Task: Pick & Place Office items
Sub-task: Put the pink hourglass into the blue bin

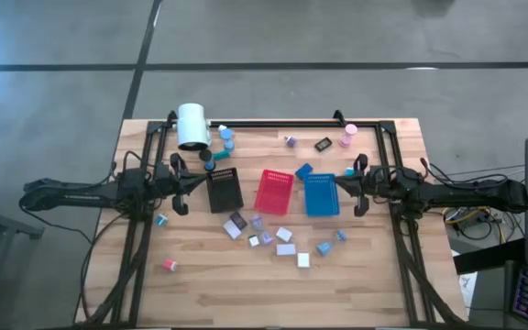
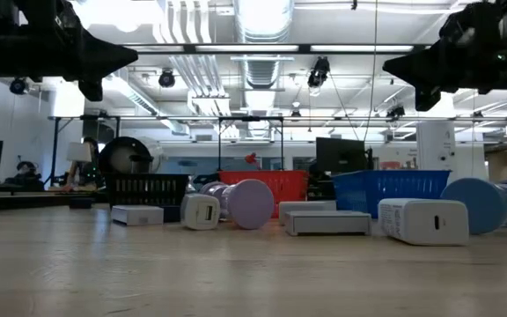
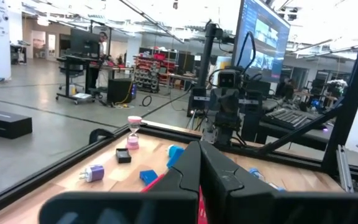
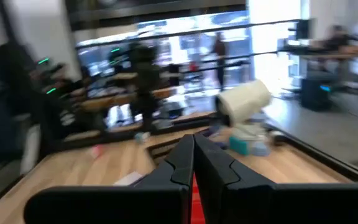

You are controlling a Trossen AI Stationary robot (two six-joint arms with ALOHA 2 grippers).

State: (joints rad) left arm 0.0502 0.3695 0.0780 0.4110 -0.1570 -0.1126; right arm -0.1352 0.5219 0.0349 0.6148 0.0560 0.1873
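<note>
Left gripper (image 1: 187, 186) & right gripper (image 1: 345, 184) both pinched shut, holding nothing, hovering by the trays. Office items (image 1: 273, 238) untouched — spread fingers before dropping, pick one isolated block.

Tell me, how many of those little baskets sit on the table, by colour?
Black tray: 1
Red tray: 1
Blue tray: 1
Total: 3

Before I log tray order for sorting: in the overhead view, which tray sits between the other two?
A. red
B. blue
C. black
A: the red tray lies between the black tray and the blue tray.
</note>
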